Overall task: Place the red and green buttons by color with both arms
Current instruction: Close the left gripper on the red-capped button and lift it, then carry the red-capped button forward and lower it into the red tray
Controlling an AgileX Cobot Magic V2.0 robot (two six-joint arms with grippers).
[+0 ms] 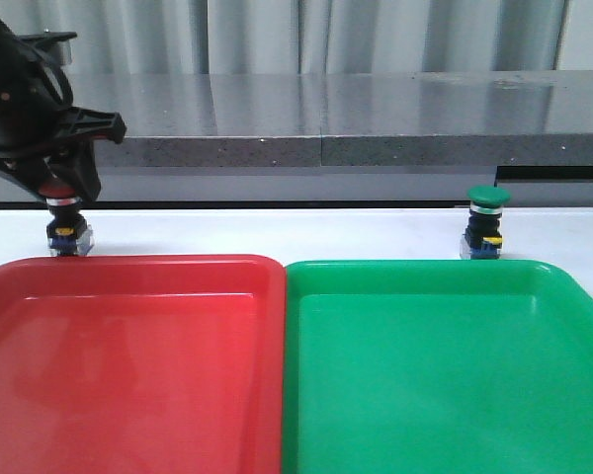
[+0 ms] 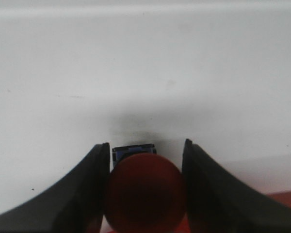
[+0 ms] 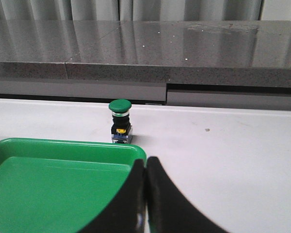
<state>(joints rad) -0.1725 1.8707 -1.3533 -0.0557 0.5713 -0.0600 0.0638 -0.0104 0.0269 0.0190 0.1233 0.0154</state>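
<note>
The red button (image 1: 65, 219) stands on the white table at the far left, just behind the red tray (image 1: 128, 263). My left gripper (image 1: 59, 194) comes down over it, and both fingers press the sides of its dark red cap (image 2: 145, 191). In the left wrist view the gripper (image 2: 145, 145) is shut on that cap. The green button (image 1: 486, 222) stands upright and alone behind the green tray (image 1: 425, 267). My right gripper (image 3: 146, 162) is shut and empty, held over the green tray's near corner (image 3: 63, 143), well short of the green button (image 3: 120, 121). It is out of the front view.
A grey stone-like ledge (image 1: 356, 123) runs along the back of the table, with curtains behind it. The two trays sit side by side, touching, and fill the front of the table.
</note>
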